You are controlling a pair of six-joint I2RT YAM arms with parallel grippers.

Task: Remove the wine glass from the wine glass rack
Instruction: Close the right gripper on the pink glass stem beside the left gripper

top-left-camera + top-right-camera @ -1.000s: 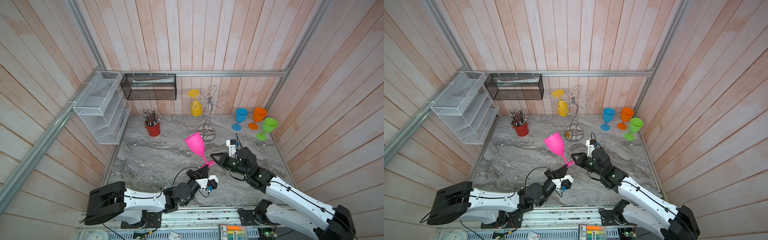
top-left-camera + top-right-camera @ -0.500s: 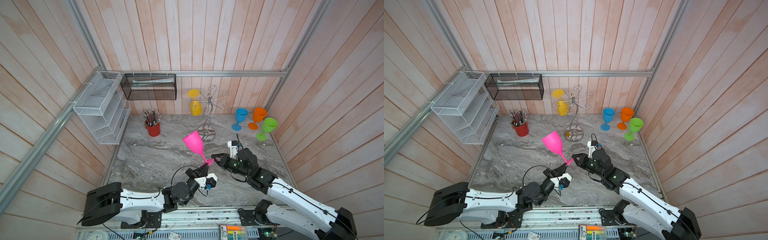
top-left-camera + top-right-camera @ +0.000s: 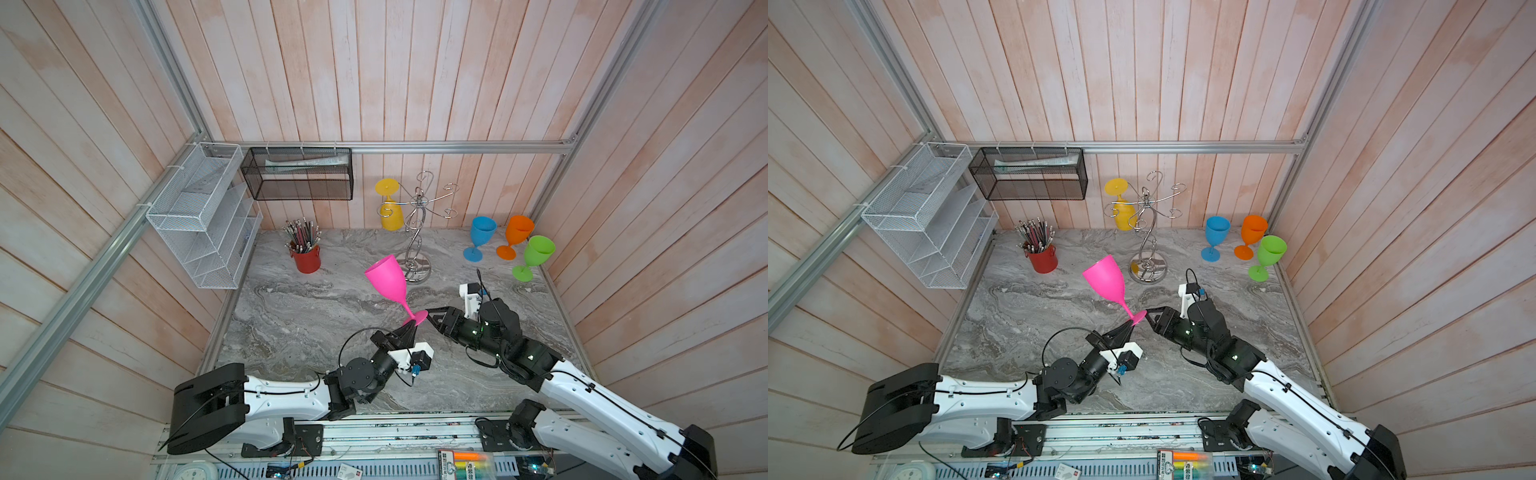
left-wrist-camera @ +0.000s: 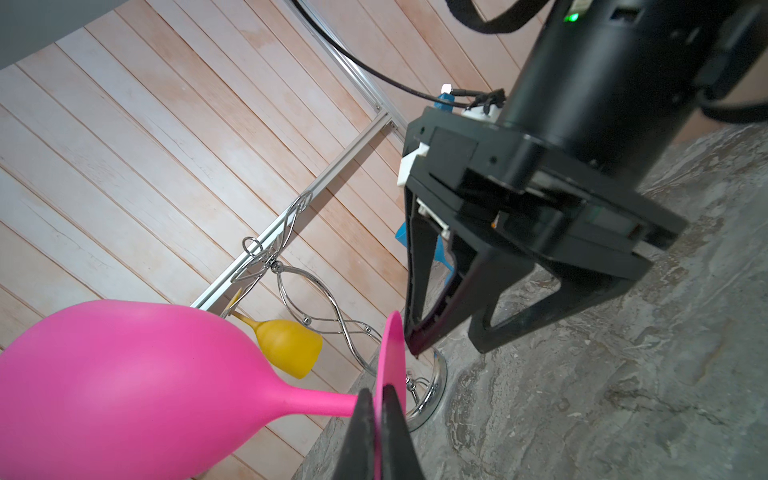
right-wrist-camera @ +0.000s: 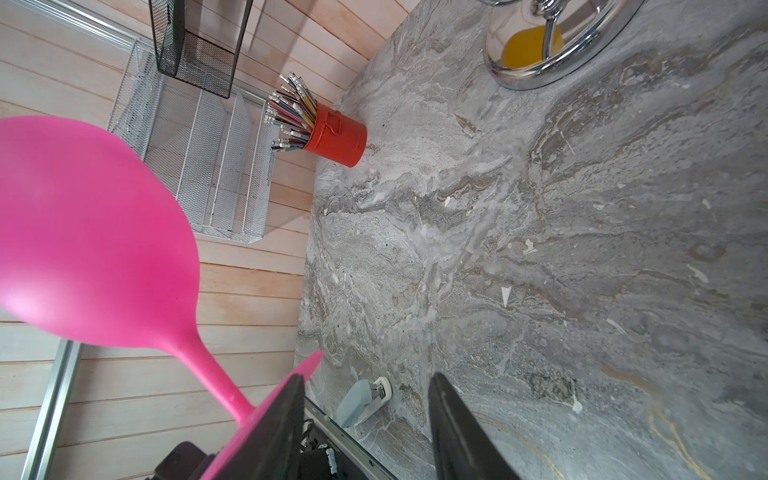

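Left wrist view shows the left gripper [image 4: 376, 395] clenched on the thin round foot of the pink wine glass [image 4: 124, 374]; its two black fingers pinch the edge of the foot from both sides. The glass is off the wine glass rack [image 4: 316, 299] and apart from it.

In both top views the pink wine glass [image 3: 386, 280] [image 3: 1105, 278] is in the air over the grey marble table [image 3: 311, 311]. It is tilted, the bowl up and leaning to the left and the foot down at the left gripper [image 3: 409, 328] [image 3: 1129, 328]. It hangs in front of the round base of the wine glass rack [image 3: 415, 232] [image 3: 1148, 245], which stands at the back of the table.

The right gripper [image 3: 430, 318] [image 3: 1150, 318] is released: its jaws stand apart and nothing is between them (the right wrist view makes this clear). There the right gripper [image 5: 365, 378] has one finger just beside the foot of the pink wine glass [image 5: 83, 228]; whether it touches, I cannot tell.

A yellow wine glass [image 3: 391, 216] hangs upside down from one hook arm of the rack. At the right of the rack, a blue glass [image 3: 482, 235], an orange glass [image 3: 518, 232] and a green glass [image 3: 538, 251] stand upright on the table, close together. A red cup of pencils [image 3: 306, 259] stands at the back left.
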